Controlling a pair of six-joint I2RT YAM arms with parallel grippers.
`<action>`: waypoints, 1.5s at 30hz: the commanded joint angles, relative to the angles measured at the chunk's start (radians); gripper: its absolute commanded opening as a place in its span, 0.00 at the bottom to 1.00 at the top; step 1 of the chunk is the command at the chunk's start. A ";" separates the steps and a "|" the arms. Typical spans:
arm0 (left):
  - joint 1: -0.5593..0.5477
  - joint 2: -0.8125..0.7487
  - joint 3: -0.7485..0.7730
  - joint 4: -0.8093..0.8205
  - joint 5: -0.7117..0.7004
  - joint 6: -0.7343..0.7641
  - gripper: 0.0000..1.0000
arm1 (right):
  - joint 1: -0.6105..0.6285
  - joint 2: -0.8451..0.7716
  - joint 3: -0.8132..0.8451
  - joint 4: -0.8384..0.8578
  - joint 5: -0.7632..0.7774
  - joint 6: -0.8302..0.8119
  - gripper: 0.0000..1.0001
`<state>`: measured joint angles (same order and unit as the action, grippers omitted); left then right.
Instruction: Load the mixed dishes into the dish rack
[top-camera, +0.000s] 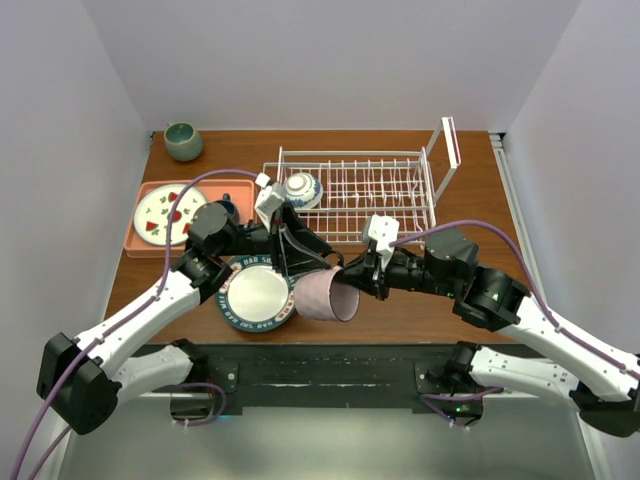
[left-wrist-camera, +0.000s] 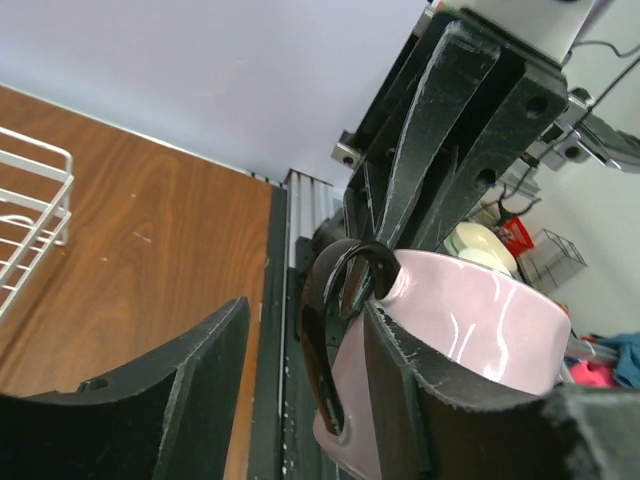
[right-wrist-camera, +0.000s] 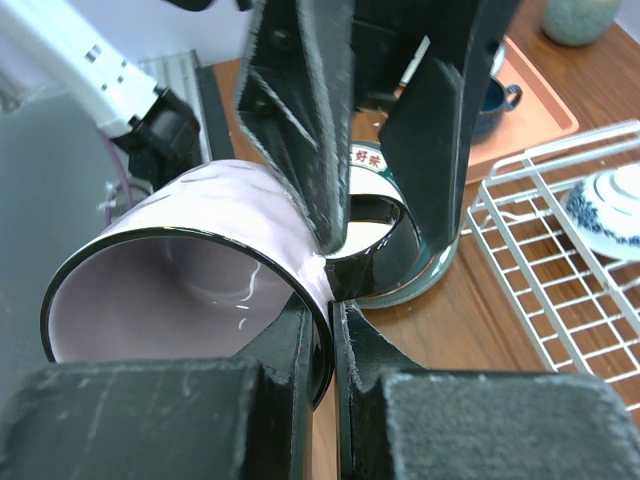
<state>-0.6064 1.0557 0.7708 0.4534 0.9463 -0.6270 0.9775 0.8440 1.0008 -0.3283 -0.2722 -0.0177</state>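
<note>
Mug (top-camera: 325, 296) of pinkish ceramic, lower centre of top view | right gripper (right-wrist-camera: 333, 310) clenched on its rim (right-wrist-camera: 150, 238) | we see left gripper (left-wrist-camera: 300, 370) unclenched, astride its handle (left-wrist-camera: 320, 340)

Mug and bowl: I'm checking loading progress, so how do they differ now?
The mug is pink; the bowl is white with blue pattern. The mug is tipped on its side, clamped in the right gripper; the bowl rests in the dish rack. Both are round dishes.

Grey-green cup (top-camera: 183, 141) at back-left of wooden table (top-camera: 400, 310), salmon-pink tray (top-camera: 150, 250) holding 1 fruit-marked white plate (top-camera: 168, 216), possibly a dark blue cup (right-wrist-camera: 482, 105)
</note>
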 joint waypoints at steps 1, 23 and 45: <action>-0.018 -0.013 -0.036 0.061 0.149 -0.027 0.52 | -0.002 -0.019 0.027 0.173 -0.018 -0.120 0.00; -0.038 -0.011 0.031 -0.189 -0.189 0.096 0.00 | -0.002 0.015 -0.018 0.232 0.099 -0.087 0.00; -0.038 -0.006 0.039 -0.189 -0.256 0.147 0.00 | -0.002 0.119 -0.060 0.276 0.326 0.067 0.73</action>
<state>-0.6342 1.0679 0.7818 0.2047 0.6514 -0.4702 0.9752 0.9707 0.9401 -0.1593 -0.0151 0.0265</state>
